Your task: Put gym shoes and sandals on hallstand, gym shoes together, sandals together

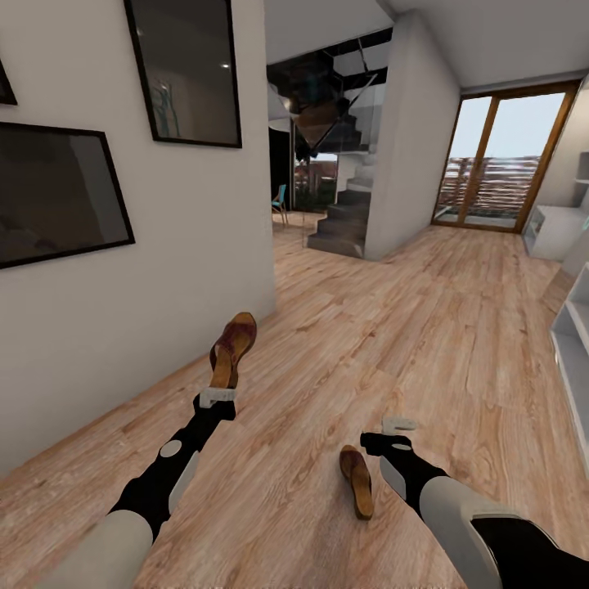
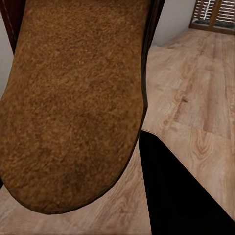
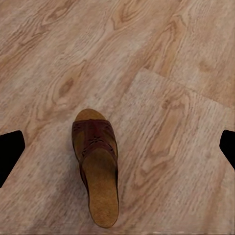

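The left claw [image 1: 218,397], left of centre in the lower half of the head view, is closed on one sandal [image 1: 231,348], which stands up out of it, clear of the corridor floor [image 1: 393,327]; in the left wrist view its tan footbed [image 2: 73,98] looms close. The right claw [image 1: 398,425], lower right of centre, looks spread wide and empty, its two fingertips [image 3: 10,152] at either edge of the right wrist view, poised over the second sandal [image 3: 96,171] lying flat on the floor.

By my reading the work is at an early stage: one sandal is lifted, the other not yet grasped. At the right edge of the head view a pale-grey shelf unit [image 1: 573,343] appears, probably the hallstand. It bears no shoes in the part that shows.
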Controlling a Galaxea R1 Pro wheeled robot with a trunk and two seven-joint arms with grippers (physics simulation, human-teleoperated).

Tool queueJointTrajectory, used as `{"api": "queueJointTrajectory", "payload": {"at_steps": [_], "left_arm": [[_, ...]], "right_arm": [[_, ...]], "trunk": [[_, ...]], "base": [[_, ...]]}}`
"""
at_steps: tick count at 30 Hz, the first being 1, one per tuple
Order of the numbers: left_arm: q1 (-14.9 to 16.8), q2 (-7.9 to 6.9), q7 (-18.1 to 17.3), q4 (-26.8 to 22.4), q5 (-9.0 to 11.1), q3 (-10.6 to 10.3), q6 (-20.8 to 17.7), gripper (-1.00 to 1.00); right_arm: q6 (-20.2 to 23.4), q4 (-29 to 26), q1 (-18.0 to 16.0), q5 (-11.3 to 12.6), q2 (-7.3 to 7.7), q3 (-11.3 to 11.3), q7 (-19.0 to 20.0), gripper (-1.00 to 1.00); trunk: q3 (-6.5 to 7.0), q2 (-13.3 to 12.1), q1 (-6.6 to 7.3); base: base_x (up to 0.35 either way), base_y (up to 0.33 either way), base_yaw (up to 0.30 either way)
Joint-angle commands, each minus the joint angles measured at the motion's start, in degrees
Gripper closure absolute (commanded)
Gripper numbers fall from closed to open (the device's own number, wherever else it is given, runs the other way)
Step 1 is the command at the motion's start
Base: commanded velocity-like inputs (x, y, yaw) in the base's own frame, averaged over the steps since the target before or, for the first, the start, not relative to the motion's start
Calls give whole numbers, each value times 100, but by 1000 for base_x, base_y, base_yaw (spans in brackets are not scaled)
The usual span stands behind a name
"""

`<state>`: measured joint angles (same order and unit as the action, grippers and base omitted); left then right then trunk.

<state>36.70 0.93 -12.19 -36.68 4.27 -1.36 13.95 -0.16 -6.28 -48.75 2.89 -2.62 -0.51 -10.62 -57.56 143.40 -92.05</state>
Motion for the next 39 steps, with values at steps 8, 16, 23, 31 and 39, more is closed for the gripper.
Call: {"api": "queueJointTrajectory", "payload": {"at_steps": [8,16,23,31,39], "left_arm": [[4,2,-20,3,30,-5,11,100],[4,1,-20,3,30,-5,11,100],[4,0,-20,3,30,-5,11,100],[4,2,-20,3,30,-8,11,100],[4,3,-20,3,30,-5,11,100]], "right_arm": [[-2,465,-3,18,-64,6,-10,-100],[-2,485,-3,15,-124,4,-10,-100],[-2,486,-3,13,-125,1,-10,-100],[-2,480,-3,16,-125,-2,-12,-100],[-2,478,-3,55,-125,-10,-18,-100]], "trunk": [[-257,14,-19],[-312,14,-19],[-340,15,-21],[-528,26,-42],[-769,37,-63]], "base": [[0,0,74],[0,0,160],[0,0,33],[0,0,13],[0,0,74]]}}
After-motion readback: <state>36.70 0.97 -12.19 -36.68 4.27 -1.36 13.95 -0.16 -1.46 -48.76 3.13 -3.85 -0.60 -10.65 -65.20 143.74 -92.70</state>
